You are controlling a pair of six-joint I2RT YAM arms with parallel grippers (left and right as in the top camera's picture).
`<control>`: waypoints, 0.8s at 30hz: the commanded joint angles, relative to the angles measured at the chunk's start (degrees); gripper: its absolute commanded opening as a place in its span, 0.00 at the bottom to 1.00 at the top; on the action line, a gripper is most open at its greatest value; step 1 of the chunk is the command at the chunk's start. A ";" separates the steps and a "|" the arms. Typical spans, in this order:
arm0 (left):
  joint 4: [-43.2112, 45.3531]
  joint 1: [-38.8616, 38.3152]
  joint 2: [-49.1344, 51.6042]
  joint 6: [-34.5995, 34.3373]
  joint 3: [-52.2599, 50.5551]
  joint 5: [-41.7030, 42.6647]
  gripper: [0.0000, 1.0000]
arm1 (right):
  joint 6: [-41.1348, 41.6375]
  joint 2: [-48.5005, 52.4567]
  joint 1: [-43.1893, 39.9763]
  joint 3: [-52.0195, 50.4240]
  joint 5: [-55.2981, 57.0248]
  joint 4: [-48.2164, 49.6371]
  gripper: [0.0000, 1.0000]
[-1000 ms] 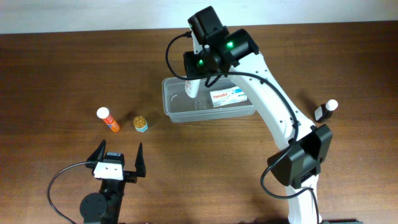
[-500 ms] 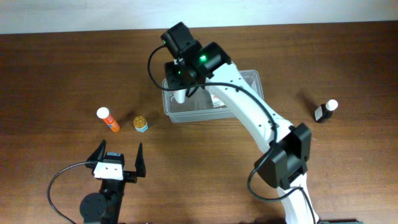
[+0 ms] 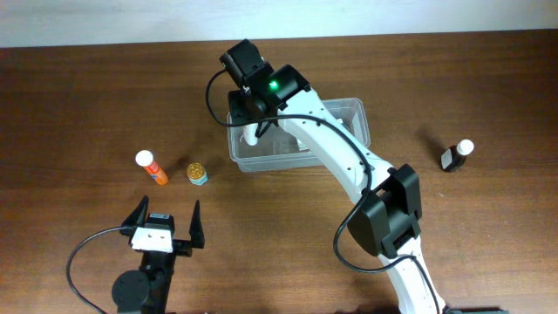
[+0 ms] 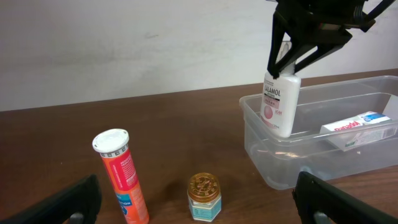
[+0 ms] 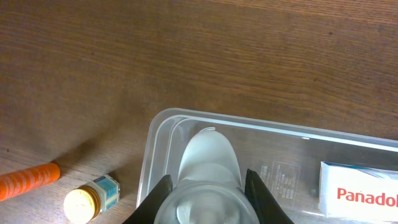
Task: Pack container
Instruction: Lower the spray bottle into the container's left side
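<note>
The right gripper is closed tight on the top of a white bottle labelled Calamol, one finger on each side of its neck. The bottle hangs nearly upright, its lower part below the rim at the left end of the container. Whether its base touches the container floor is hard to tell from these angles. The left gripper sits near the front left of the table with its jaws spread as wide as they go, holding nothing and touching nothing.

The container stands at the far middle of the table, its mouth facing up. Its long axis runs left to right, roughly parallel to the table's far edge. It is a clear, colourless, shallow rectangular tub with rounded corners and a rimmed edge. A white Panadol box lies flat inside it, toward the right of the bottle.

An orange tube and a small gold-lidded jar stand on the table left of the container. A dark bottle with a white cap stands well to its right.
</note>
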 commanded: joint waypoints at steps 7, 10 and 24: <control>-0.07 0.13 -0.35 0.70 -0.22 0.81 0.99 | 2.03 0.00 0.22 0.68 1.36 1.36 0.16; -0.07 0.13 -0.35 0.70 -0.22 0.81 0.99 | 2.05 0.00 0.26 0.68 1.33 1.60 0.16; -0.07 0.13 -0.35 0.70 -0.22 0.81 0.99 | 3.13 0.02 0.26 -1.25 3.48 4.57 0.17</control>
